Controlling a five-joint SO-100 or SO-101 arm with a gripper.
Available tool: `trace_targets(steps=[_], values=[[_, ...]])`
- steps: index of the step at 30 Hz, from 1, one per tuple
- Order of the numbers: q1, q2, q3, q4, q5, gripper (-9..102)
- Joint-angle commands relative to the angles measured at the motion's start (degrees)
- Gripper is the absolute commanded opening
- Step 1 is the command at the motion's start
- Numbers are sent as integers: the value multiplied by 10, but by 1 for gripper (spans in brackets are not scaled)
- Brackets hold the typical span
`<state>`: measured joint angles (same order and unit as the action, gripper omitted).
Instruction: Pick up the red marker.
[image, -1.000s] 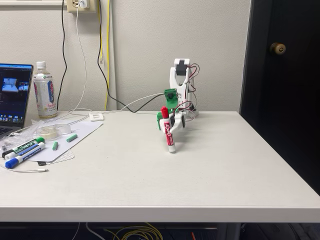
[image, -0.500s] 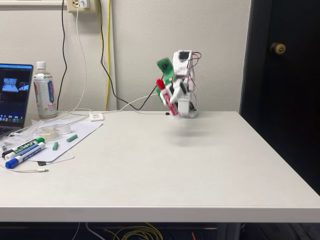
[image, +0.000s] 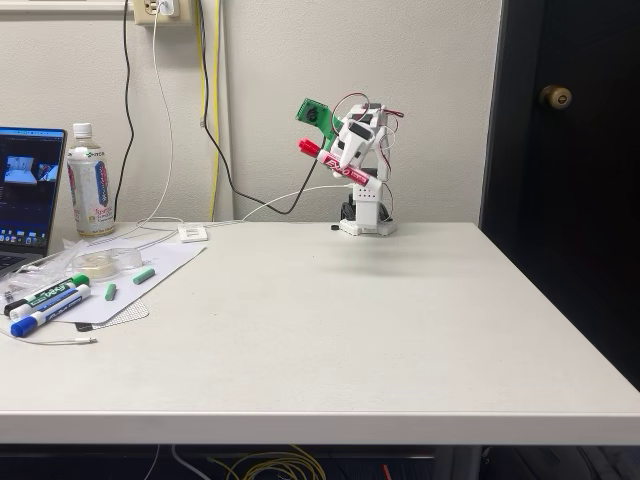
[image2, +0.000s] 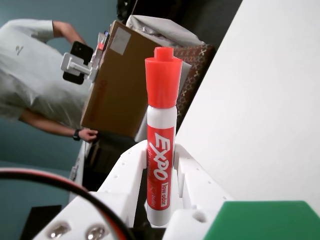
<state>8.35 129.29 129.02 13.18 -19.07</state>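
red marker (image: 333, 164) in raised hand (image: 343, 160)

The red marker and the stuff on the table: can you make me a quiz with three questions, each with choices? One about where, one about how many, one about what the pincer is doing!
1. Where is the red marker?
A. Lying on the table
B. Up in the air above the table
C. Next to the bottle

2. How many markers lie on the paper at the left edge?
A. Two
B. Five
C. None

3. What is the pincer doing?
A. Open, holding nothing
B. Shut on the red marker
C. Pressing on the table

Answers: 1 B, the arm holds it high, near the wall. 2 A, a green marker and a blue marker. 3 B, the white fingers squeeze its body.
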Motion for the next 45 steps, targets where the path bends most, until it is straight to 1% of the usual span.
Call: trace_targets(steps=[1, 5, 13, 22, 27, 38, 45], values=[[9, 40, -28, 27, 67, 3], [13, 65, -28, 62, 130, 3], [4, 107, -28, 105, 192, 3], [-61, 137, -28, 124, 200, 3], [-86, 168, -28, 160, 204, 3], [-128, 225, -22, 211, 191, 3], [-134, 238, -21, 228, 180, 3]])
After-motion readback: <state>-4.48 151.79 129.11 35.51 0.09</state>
